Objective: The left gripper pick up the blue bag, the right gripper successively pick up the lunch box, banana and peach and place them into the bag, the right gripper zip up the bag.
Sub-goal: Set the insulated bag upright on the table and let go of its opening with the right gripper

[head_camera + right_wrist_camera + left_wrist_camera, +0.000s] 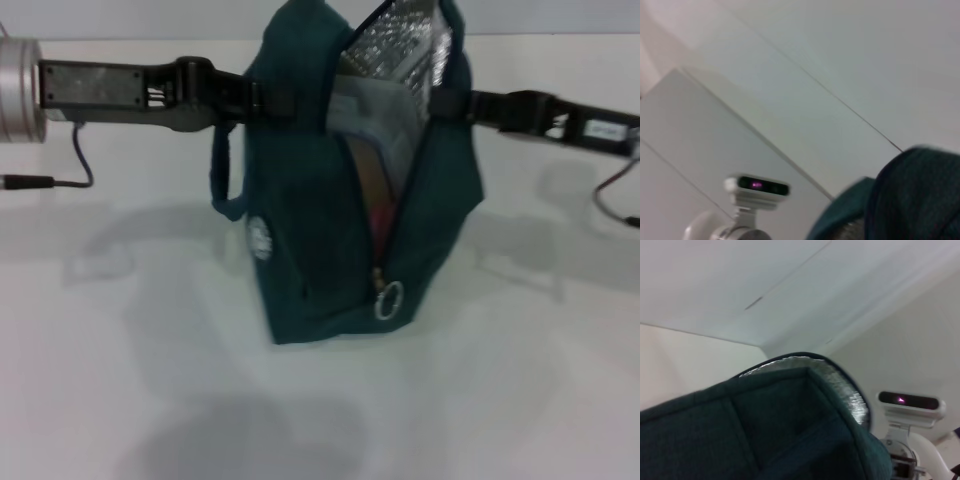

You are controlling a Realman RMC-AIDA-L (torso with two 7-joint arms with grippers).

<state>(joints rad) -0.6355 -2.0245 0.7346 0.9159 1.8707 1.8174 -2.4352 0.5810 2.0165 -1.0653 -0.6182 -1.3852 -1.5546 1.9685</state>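
The blue bag (330, 200) is standing upright in the middle of the white desk (320, 400), w/ its zippered edge facing the head cam. Zip is only partway done: the slider w/ its round metal pull ring (389, 300) is sitting low down near the bottom of the bag, and above it the opening is gaping wide, showing the silvery foil lining (400, 50) up top. Inside the gap there's a pale boxy thing (375, 125), prob the lunch box, plus something reddish (380, 215) lower down, can't tell what exactly. A carry strap (225, 170) is looping out on the bag's left side, and there's a small white logo patch (261, 238) on the fabric.

Left tool (255, 97) is reaching in horizontally and is pressing up against the bag's upper left edge, looks like it's gripping the fabric there. Right tool (455, 102) is coming in from the other side at abt the same height, touching the upper right edge of the opening; can't tell if its fingers are apart or together since the bag is covering them.

Left wrist cam is mostly showing dark bag fabric (765, 435) w/ the foil rim curling over, and the right arm's wrist cam unit (910, 402) behind it. Right wrist cam is catching a corner of the bag (910, 195) and the left arm's wrist cam unit (757, 187).
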